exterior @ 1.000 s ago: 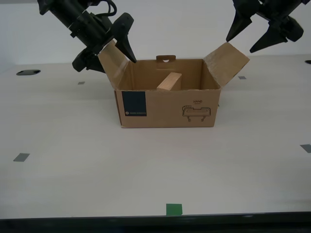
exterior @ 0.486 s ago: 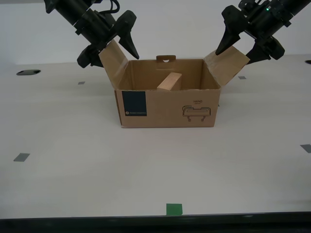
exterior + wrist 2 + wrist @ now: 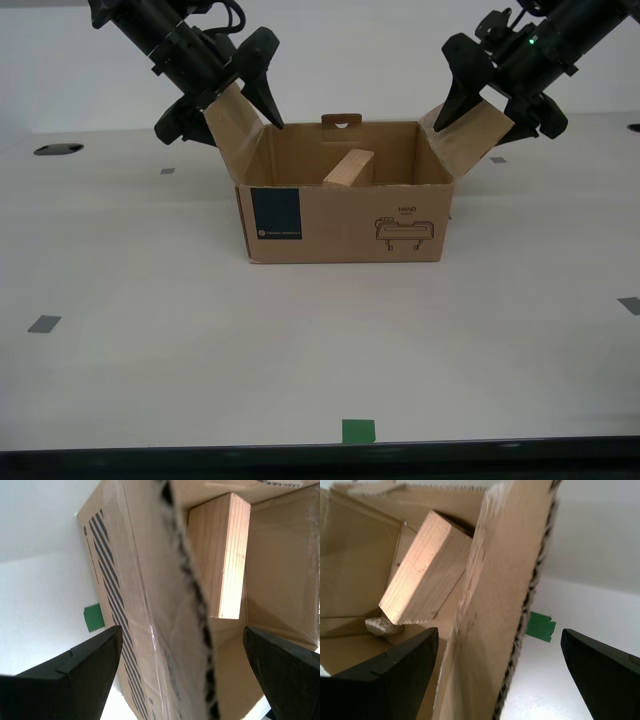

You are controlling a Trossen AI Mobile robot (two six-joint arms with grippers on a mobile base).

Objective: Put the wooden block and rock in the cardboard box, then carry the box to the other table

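Two grippers are held wide open: my first gripper (image 3: 500,632) astride one flap (image 3: 495,595), my second gripper (image 3: 182,629) astride the other flap (image 3: 170,595) of the single cardboard box (image 3: 345,225) — one wooden block (image 3: 422,570) and one rock (image 3: 382,626) are seen inside.

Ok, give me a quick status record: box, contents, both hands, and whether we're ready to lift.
box: cardboard box standing on the cream table, side flaps splayed outward
block: wooden block inside, leaning tilted
rock: rock inside, tucked at the block's end
first hand: my first hand open, jaws straddling a side flap
second hand: my second hand open, jaws straddling the other side flap
lift: not ready, neither hand has closed
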